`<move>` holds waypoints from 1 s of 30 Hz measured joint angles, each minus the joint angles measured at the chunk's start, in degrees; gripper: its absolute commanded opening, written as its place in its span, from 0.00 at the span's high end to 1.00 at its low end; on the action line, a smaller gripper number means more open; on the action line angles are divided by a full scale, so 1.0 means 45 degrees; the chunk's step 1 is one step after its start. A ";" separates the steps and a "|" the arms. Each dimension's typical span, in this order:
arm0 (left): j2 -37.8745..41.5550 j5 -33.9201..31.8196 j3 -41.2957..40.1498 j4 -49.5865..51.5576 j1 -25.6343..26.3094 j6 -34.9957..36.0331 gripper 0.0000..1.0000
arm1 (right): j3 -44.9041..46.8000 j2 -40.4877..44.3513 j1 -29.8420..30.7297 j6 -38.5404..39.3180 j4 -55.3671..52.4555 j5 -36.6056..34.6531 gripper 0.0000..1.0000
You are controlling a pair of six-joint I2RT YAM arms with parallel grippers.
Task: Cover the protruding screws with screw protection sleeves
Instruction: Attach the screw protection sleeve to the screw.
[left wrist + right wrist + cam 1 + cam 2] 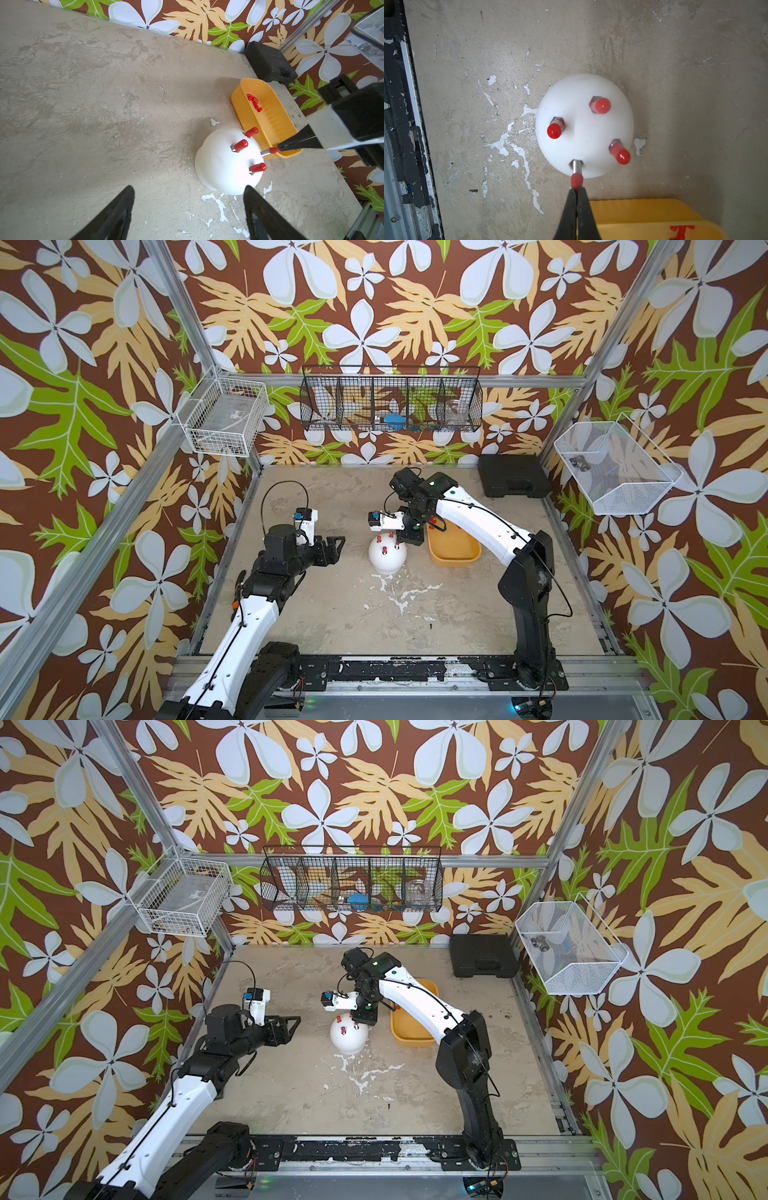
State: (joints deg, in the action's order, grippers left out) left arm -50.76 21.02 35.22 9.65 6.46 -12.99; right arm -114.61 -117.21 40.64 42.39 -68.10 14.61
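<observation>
Top views first: the right arm [478, 518] reaches from its base at the near edge, elbow high, forearm angled down toward the white dome [387, 554] in the middle of the table [332, 614]. Its wrist hangs over the dome's far right side, just beside the orange tray [455, 553]. The left arm [195, 1085] stretches low and level, its left gripper [286, 1029] pointing at the dome, well apart from it, jaws spread wide with nothing between them.

Left wrist view: two black fingertips [122, 207] frame the scene, standing far apart. Beyond them the dome [224, 166] carries three studs already capped in red [241, 145]. The right gripper [280, 148] comes in from the tray side, pinched tight on a red sleeve [273, 150] whose open end sits on the tip of the fourth screw [265, 152]; bare silver thread shows between sleeve and dome. Loose sleeves [254, 102] lie in the tray [245, 120].

Right wrist view: the right gripper [577, 189] is squeezed shut on the sleeve [576, 179], lined up straight along the bare screw [577, 166], sleeve just started on its tip. Three capped studs [601, 105] stand on the dome [583, 133]. The tray's corner [633, 209] sits beside the gripper, more red sleeves [681, 229] inside.
</observation>
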 measured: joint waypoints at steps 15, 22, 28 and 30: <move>0.0000 -0.0039 0.0000 0.0000 -0.0005 0.0000 0.17 | 0.0073 -0.0146 0.0058 -0.0039 0.0185 -0.0228 1.00; 0.0005 -0.0039 0.0000 0.0000 -0.0010 0.0000 0.17 | 0.0049 -0.0262 0.0102 -0.0083 0.0248 -0.0287 0.92; 0.0015 -0.0039 0.0000 0.0000 -0.0010 0.0000 0.17 | 0.0029 -0.0340 0.0165 -0.0282 0.0403 -0.0379 0.67; 0.0015 -0.0039 0.0000 0.0000 -0.0010 0.0000 0.17 | 0.0044 -0.0316 0.0194 -0.0291 0.0471 -0.0379 0.63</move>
State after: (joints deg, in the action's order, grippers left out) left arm -50.70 20.84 35.22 9.65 6.42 -12.99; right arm -114.41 -118.63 41.52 41.08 -65.98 12.91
